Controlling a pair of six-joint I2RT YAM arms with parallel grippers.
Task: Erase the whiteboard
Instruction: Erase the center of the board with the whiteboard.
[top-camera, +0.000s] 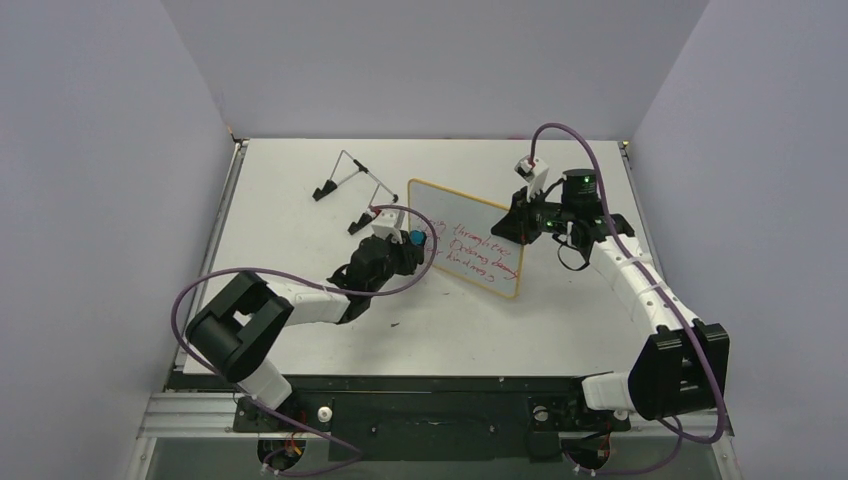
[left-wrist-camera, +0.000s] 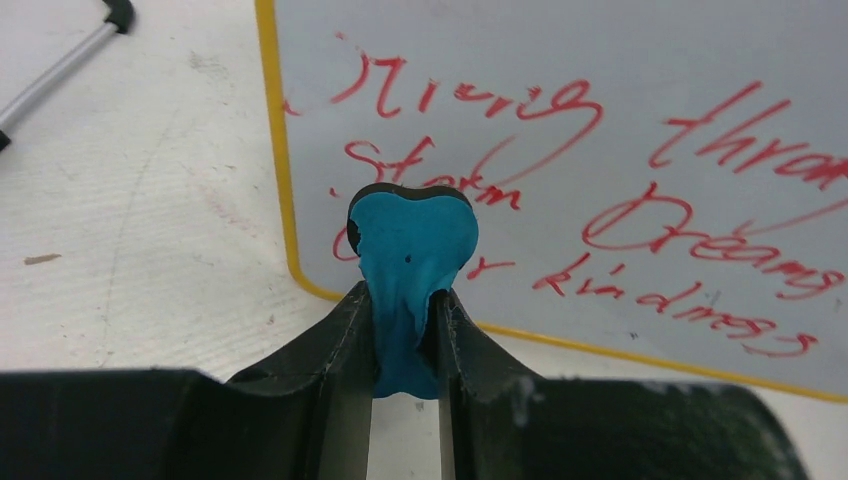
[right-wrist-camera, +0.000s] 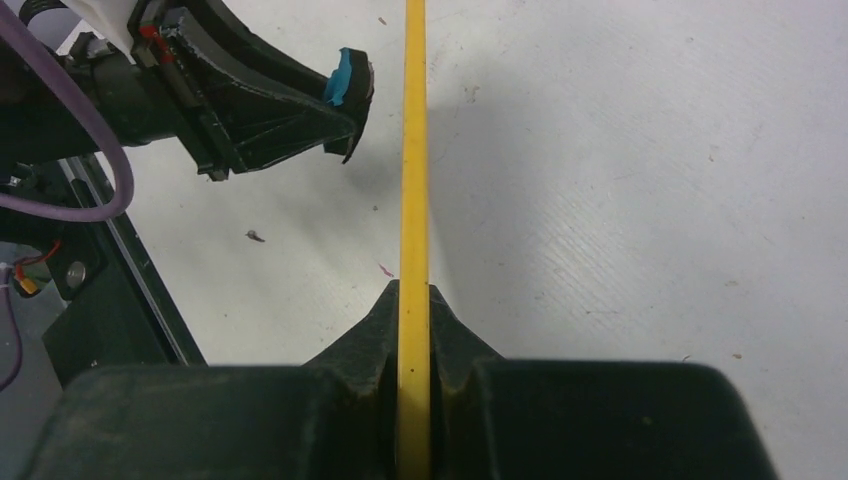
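Observation:
The whiteboard (top-camera: 468, 240) is held tilted in the air over the table's middle, its face covered with red handwriting (left-wrist-camera: 600, 170). My right gripper (top-camera: 522, 222) is shut on its right rim, which shows edge-on as a yellow strip (right-wrist-camera: 413, 150) between the jaws. My left gripper (top-camera: 412, 250) is shut on a small blue eraser (left-wrist-camera: 412, 250), squeezed so it bulges beyond the fingertips. The eraser sits at the board's lower left corner, close to the writing; whether it touches the face I cannot tell. In the right wrist view the eraser (right-wrist-camera: 343, 78) shows just left of the rim.
A thin wire stand (top-camera: 352, 185) with black feet lies at the back left of the table, behind the left gripper. One of its legs (left-wrist-camera: 55, 70) shows at the left wrist view's top left. Walls close in the table on three sides.

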